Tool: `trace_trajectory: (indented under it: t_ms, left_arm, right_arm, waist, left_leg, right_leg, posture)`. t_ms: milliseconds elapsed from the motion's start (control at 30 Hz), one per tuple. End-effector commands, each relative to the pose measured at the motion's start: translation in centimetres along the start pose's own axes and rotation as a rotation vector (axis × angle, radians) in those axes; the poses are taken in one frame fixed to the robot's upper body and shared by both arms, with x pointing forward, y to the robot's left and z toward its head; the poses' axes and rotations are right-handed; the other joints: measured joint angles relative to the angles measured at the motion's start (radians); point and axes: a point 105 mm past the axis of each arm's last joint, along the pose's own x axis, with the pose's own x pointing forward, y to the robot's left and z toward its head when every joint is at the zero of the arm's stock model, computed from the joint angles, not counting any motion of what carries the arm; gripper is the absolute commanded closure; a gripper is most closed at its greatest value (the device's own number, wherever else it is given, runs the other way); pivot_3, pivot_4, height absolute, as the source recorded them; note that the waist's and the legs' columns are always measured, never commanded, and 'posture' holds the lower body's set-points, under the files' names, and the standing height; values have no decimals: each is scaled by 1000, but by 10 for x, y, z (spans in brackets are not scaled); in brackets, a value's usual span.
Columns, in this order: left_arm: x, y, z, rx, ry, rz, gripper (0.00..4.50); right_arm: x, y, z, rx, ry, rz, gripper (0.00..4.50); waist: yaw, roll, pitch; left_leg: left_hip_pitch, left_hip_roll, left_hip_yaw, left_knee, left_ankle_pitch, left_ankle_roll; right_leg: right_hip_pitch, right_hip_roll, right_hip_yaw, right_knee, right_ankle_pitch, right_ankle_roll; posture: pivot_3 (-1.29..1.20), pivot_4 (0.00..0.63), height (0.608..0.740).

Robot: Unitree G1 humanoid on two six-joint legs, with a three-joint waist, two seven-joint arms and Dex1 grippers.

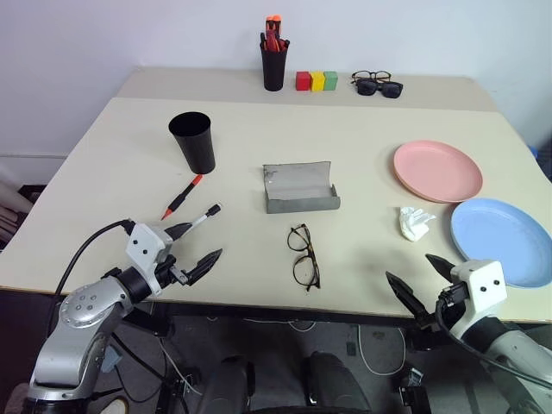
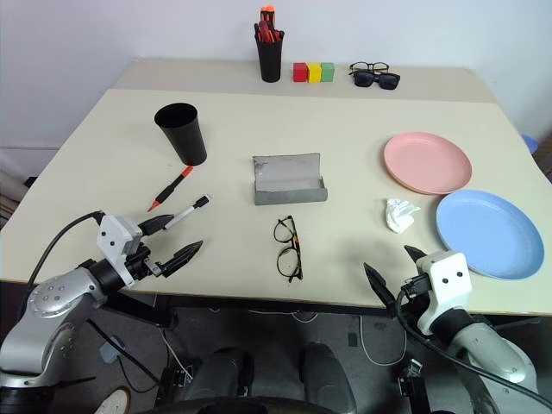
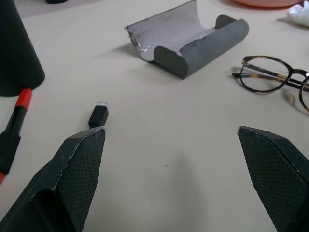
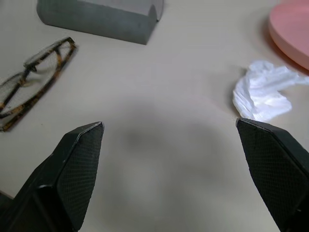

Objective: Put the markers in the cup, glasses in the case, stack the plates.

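The table (image 1: pixel 129 155) carries every task item, and nothing has yet been sorted.

Blue plate (image 1: pixel 504 240): lies flat at the table's right edge, toward the near right corner. Pink plate (image 1: pixel 437 170): lies flat just beyond it, the two rims close but not overlapping. Judged: stacking is not yet done, and either plate can be slid onto the other.

Case (image 1: pixel 299 188): sits at the table's centre with its lid open toward the far edge, so the lining is ready to receive the glasses (image 1: pixel 304 256), which lie folded between the case and the near edge.

Cup (image 1: pixel 192 142): stands upright, mouth up, in the left half of the table, well in from the left edge. It is positioned to take the markers from above.

Red-capped marker (image 1: pixel 181 197): lies flat just on the near side of the cup. Black-capped marker (image 1: pixel 204 214): lies beside it, nearer the near edge, its body partly hidden behind the left gripper (image 1: pixel 196 248).

A crumpled tissue (image 1: pixel 415 223) lies between the glasses and the blue plate.

Left gripper: released, jaws spread, empty, hovering at the near left edge close to the black-capped marker. Judged: this marker is the likely first pick.

Right gripper (image 1: pixel 421 280): released, empty, at the near edge beside the blue plate.
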Motion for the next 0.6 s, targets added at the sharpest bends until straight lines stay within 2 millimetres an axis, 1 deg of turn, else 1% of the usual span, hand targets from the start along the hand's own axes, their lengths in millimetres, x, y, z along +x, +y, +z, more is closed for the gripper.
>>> trace_trajectory:
  t_ms: [33,133,200,367,400,500,567,600]
  left_arm:
    - [-3,4,8,26,-27,35,19]
    - [0,0,7,20,-27,28,19]
    - [2,-3,5,19,-23,25,19]
    - [1,-6,2,12,-17,25,19]
    - [3,-3,4,-1,-22,48,19]
    - [13,10,12,-75,-36,114,19]
    - [20,15,14,-93,-6,135,19]
    - [24,17,13,-81,26,146,19]
  right_arm:
    - [5,1,7,-43,-23,27,28]
    - [7,3,10,-52,-31,50,28]
    - [8,0,9,-79,-24,49,28]
    - [9,-3,9,-111,-29,41,28]
    - [12,-2,13,-124,-47,46,28]
    - [24,3,33,-166,-144,96,28]
    - [33,11,38,-201,-154,184,28]
    - [37,17,40,-202,-158,257,28]
  waist:
    - [1,0,0]
    - [3,0,0]
    - [3,0,0]
    - [2,0,0]
    - [1,0,0]
    - [1,0,0]
    - [1,0,0]
    - [1,0,0]
  left_leg:
    - [0,0,0,0,0,0]
    - [0,0,0,0,0,0]
    - [0,0,0,0,0,0]
    - [0,0,0,0,0,0]
    - [0,0,0,0,0,0]
    - [0,0,0,1,0,0]
    - [0,0,0,3,0,0]
    - [0,0,0,3,0,0]
  right_leg:
    - [0,0,0,0,0,0]
    - [0,0,0,0,0,0]
    - [0,0,0,0,0,0]
    - [0,0,0,0,0,0]
    - [0,0,0,0,0,0]
    - [0,0,0,1,1,1]
    - [1,0,0,1,1,1]
    - [1,1,0,1,2,2]
  posture:
    - [0,150,740]
    - [0,150,740]
    - [0,150,740]
    - [0,150,740]
    - [0,150,740]
    - [0,150,740]
    - [0,150,740]
    - [0,150,740]
